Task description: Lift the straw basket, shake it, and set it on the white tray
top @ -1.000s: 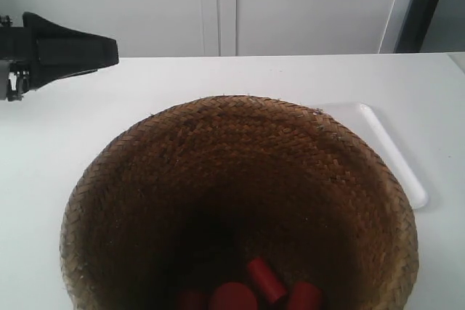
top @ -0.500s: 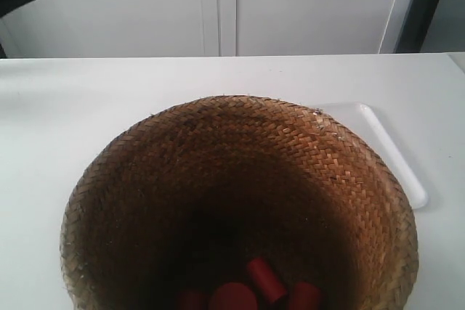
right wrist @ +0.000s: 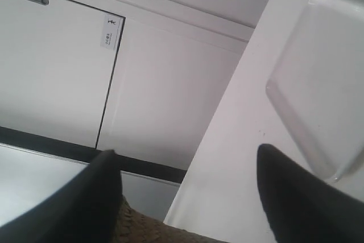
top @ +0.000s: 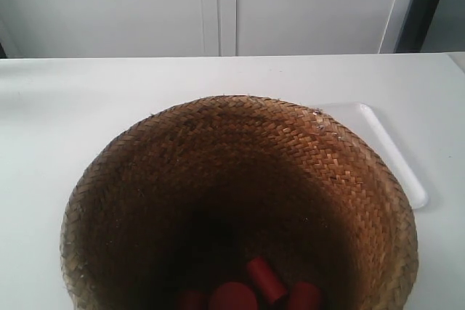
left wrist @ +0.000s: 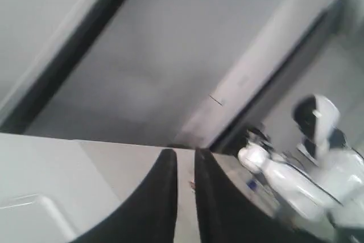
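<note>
The straw basket [top: 240, 179] fills the front of the exterior view, its wide braided rim toward the camera, with several red cylinders [top: 265, 279] lying in its dark bottom. Behind its right side lies the white tray [top: 396, 157], partly hidden by the rim. No arm shows in the exterior view. My right gripper [right wrist: 186, 151] is open, its fingers wide apart, and a piece of the basket's rim [right wrist: 153, 229] lies between them close to one finger. The tray [right wrist: 324, 83] lies beyond. My left gripper [left wrist: 185, 153] is shut on nothing and points out past the table's edge, in a blurred view.
The white table [top: 73, 92] runs back to white cabinet doors [top: 218, 5]. A dark upright post [top: 425, 5] stands at the back right. Off the table, the left wrist view shows a white machine [left wrist: 318, 157].
The arm at the exterior view's left has risen and left the frame through the top left corner. The basket, its red cylinders and the tray have not moved.
</note>
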